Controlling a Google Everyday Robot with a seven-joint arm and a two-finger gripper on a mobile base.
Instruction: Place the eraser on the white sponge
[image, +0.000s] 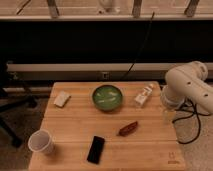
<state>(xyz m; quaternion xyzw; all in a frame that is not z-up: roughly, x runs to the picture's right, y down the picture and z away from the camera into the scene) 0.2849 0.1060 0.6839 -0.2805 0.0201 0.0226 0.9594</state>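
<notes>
The white sponge (62, 99) lies flat near the table's back left corner. A flat black rectangular block, which looks like the eraser (96, 149), lies near the front edge, left of centre. My white arm (189, 86) reaches in from the right. Its gripper (169, 115) points down at the table's right edge, far from both the eraser and the sponge. I see nothing held in it.
A green bowl (107, 97) stands at the back centre of the wooden table (150, 150). A white box-like item (144, 95) lies to its right, close to the gripper. A brown oblong thing (128, 128) lies mid-table. A white cup (40, 141) stands front left. An office chair (10, 107) is to the left.
</notes>
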